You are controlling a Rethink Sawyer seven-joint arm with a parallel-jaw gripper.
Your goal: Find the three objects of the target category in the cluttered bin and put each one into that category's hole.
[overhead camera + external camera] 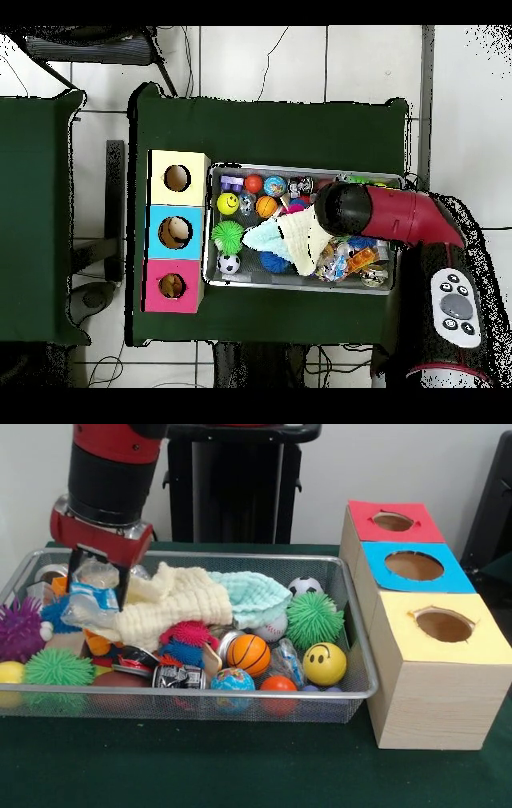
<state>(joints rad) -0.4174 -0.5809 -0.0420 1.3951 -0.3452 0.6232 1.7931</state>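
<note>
The silver wire-mesh bin (200, 694) is full of toys and also shows in the overhead view (300, 287). My gripper (99, 584) hangs over the bin's left end in the front view. Its two black fingers (125, 584) stand either side of a clear crinkly plastic packet (90, 598) with a blue label and press on it. In the overhead view the red arm (400, 215) hides the gripper. The red-surround hole (393, 522) is on the farthest wooden box, just to the right of the bin, and shows in the overhead view too (172, 286).
A cream cloth (180, 604) and a mint cloth (256, 596) cover the bin's middle. Around them lie spiky balls (314, 618), a basketball (248, 653), a yellow smiley ball (324, 662) and a soccer ball (305, 586). Blue-hole (414, 566) and yellow-hole (444, 626) boxes stand nearer than the red one.
</note>
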